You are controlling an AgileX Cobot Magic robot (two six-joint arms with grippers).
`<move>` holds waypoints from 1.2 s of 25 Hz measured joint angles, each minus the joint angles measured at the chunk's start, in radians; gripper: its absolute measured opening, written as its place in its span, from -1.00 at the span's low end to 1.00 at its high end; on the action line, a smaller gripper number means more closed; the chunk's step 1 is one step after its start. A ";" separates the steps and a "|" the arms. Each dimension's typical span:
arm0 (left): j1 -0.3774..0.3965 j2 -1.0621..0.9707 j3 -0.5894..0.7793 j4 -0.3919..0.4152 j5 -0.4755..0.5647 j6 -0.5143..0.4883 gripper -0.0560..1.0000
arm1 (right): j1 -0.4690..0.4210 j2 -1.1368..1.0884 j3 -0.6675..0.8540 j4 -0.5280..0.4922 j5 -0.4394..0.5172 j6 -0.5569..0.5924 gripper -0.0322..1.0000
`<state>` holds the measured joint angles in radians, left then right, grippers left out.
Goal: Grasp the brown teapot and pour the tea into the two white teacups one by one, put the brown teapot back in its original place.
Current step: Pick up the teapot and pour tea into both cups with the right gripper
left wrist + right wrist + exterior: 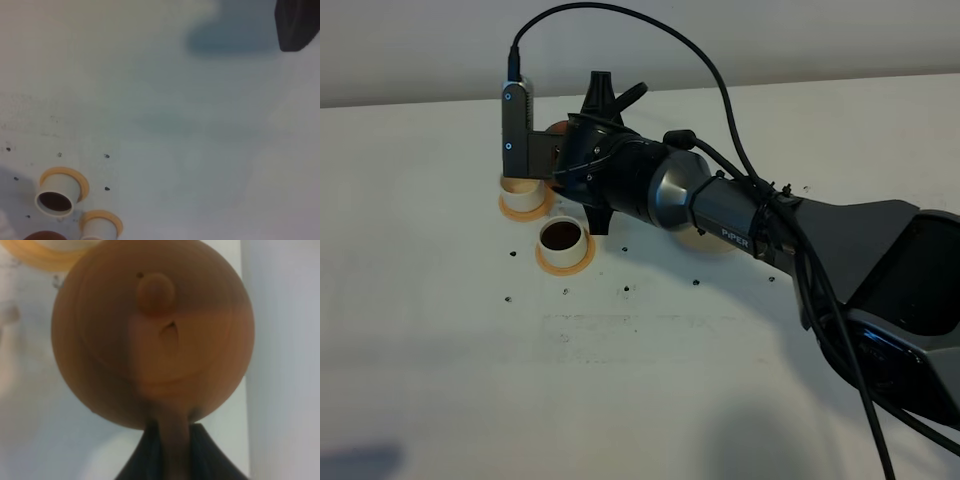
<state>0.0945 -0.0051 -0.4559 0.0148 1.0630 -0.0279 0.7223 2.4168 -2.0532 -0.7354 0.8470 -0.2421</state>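
My right gripper [172, 455] is shut on the loop handle of the brown teapot [152, 332], which fills the right wrist view with its knobbed lid facing the camera. In the exterior high view the right arm reaches across to the left. The teapot [556, 150] is mostly hidden behind the wrist there, and it hangs over the far white teacup [524, 195]. The near white teacup [563, 240] holds dark tea. Both teacups [56, 197] [99, 227] stand on orange-tan coasters. A sliver of the cream saucer [705, 243] shows under the arm. My left gripper is not seen clearly.
Small dark specks [626, 290] dot the white table [650, 380] around the cups. The right arm's cable [720, 90] loops above the table. A dark shape [297, 25] sits at a corner of the left wrist view.
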 joint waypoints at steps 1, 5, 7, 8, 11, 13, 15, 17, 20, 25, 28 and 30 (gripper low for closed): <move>0.000 0.000 0.000 0.000 0.000 0.000 -0.34 | 0.002 0.000 0.000 -0.012 0.000 0.000 -0.77; 0.000 0.000 0.000 0.000 0.000 0.000 -0.34 | 0.007 0.000 0.000 -0.035 0.000 0.000 -0.77; 0.000 0.000 0.000 0.000 0.000 0.000 -0.34 | 0.011 0.000 0.000 -0.048 0.001 0.000 -0.77; 0.000 0.000 0.000 0.000 0.000 0.000 -0.34 | 0.012 0.000 0.000 -0.056 0.001 0.000 -0.77; 0.000 0.000 0.000 0.000 0.000 0.000 -0.34 | 0.019 0.000 0.000 -0.070 0.002 0.000 -0.77; 0.000 0.000 0.000 0.000 0.000 0.000 -0.34 | 0.022 0.000 0.000 -0.079 0.003 -0.003 -0.77; 0.000 0.000 0.000 0.000 0.000 0.000 -0.34 | 0.025 0.000 0.000 -0.093 0.002 -0.003 -0.77; 0.000 0.000 0.000 0.000 0.000 0.000 -0.34 | 0.027 0.000 0.000 -0.111 0.002 -0.003 -0.77; 0.000 0.000 0.000 0.000 0.000 0.000 -0.34 | 0.028 0.000 0.000 -0.127 0.002 -0.005 -0.77; 0.000 0.000 0.000 0.000 0.000 0.000 -0.34 | 0.033 0.000 0.000 -0.145 0.000 -0.021 -0.77; 0.000 0.000 0.000 0.000 0.000 0.000 -0.34 | 0.036 0.000 0.000 -0.159 0.000 -0.025 -0.77; 0.000 0.000 0.000 0.000 0.000 0.000 -0.34 | 0.036 0.003 0.000 -0.172 0.000 -0.026 -0.77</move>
<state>0.0945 -0.0051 -0.4559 0.0148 1.0630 -0.0279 0.7582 2.4199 -2.0532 -0.9069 0.8471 -0.2685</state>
